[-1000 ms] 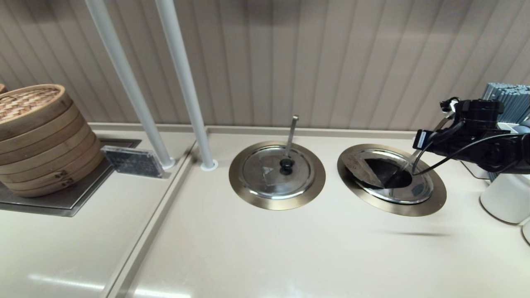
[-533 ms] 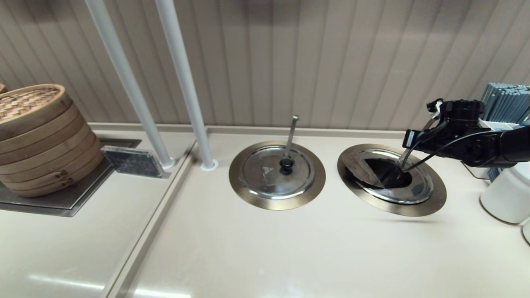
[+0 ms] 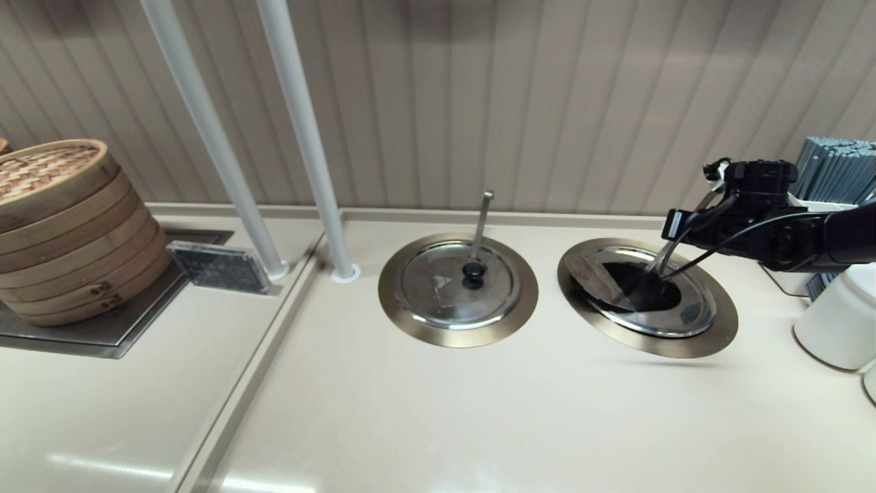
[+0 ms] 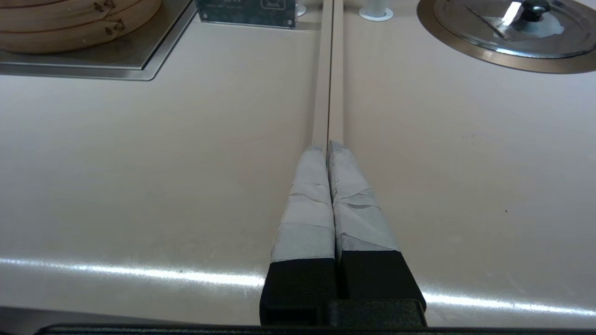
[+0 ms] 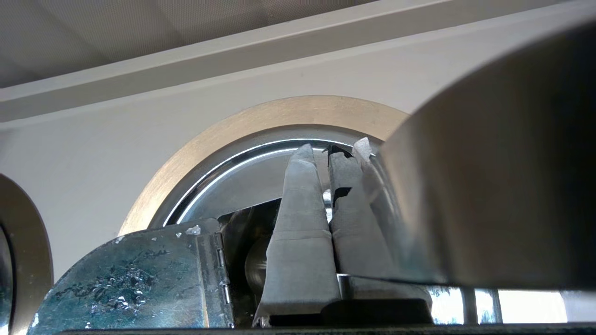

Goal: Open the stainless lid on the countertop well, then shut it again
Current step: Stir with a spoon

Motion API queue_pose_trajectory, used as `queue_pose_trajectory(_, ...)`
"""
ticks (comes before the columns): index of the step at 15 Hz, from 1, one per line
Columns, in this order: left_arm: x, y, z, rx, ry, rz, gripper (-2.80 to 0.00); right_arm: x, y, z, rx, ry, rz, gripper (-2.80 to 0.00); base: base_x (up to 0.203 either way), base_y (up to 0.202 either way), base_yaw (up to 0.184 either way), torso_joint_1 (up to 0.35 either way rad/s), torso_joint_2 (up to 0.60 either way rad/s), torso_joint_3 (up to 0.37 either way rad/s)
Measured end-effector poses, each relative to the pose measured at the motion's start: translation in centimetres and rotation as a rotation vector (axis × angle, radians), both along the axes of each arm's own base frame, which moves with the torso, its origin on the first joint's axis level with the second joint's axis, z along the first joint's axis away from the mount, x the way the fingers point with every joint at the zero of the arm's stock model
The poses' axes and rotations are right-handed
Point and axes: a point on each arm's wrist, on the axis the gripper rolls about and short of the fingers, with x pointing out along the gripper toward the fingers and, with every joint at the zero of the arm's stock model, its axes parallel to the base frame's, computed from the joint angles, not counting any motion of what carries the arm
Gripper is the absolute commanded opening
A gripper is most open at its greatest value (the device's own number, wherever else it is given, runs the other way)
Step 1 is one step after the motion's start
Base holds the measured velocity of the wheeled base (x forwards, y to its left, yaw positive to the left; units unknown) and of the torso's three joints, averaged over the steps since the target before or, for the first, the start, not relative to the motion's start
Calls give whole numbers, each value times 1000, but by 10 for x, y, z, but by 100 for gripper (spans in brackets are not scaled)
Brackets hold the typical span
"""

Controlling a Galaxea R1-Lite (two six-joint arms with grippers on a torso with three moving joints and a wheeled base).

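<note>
- Stainless lid [image 3: 684, 311] sits in the countertop well [image 3: 718, 335], but not fully closed. Its hinged flap [image 3: 597, 274] is tipped up on the side of the well nearest the twin lid, leaving a dark opening at the middle.
- In the right wrist view the flap's underside [image 5: 130, 279] is speckled with droplets, and its hinge runs along the edge beside the fingers.
- The ladle handle [image 3: 684, 236] slants up out of the opening, away from the twin lid.
- The right gripper [image 5: 328, 158] hangs over the well on the ladle-handle side. Its taped fingers are pressed almost together with only a sliver between them, and nothing can be made out held there.
- The gripper's tips point across the opening toward the lid's bright rim. The handle passes just beside them, though whether it touches them is unclear.
- The twin lid [image 3: 458, 284] lies flat in its own ringed well beside the countertop well, with its ladle handle near upright.
- A white container [image 3: 835, 322] stands on the opposite side of the countertop well.
- The left gripper [image 4: 328, 146] is parked well away, beyond the twin lid — fingers closed together, low over the countertop seam.
- A bamboo steamer stack [image 3: 61, 226] stands farthest from the well.
</note>
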Motion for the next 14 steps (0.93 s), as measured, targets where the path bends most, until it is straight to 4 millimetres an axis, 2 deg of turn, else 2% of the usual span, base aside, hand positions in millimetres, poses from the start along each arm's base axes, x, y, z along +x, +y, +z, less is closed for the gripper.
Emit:
queue_pose_trajectory(2, 0, 0, 0, 0, 0, 0, -280, 2, -1, 0, -2, -4, -2, -280, 0, 0, 0, 0, 0, 0)
queue_pose_trajectory(3, 0, 0, 0, 0, 0, 0, -280, 4, -1, -1, -2, -6, -2, 0, 0, 0, 0, 0, 0, 0)
queue_pose_trajectory(11, 0, 0, 0, 0, -1, 0, -280, 8, -2, -3, -2, -8, -2, 0, 0, 0, 0, 0, 0, 0)
queue_pose_trajectory(14, 0, 0, 0, 0, -1, 0, -280, 3, -1, -11, 3, 27, -8, 0, 0, 0, 0, 0, 0, 0)
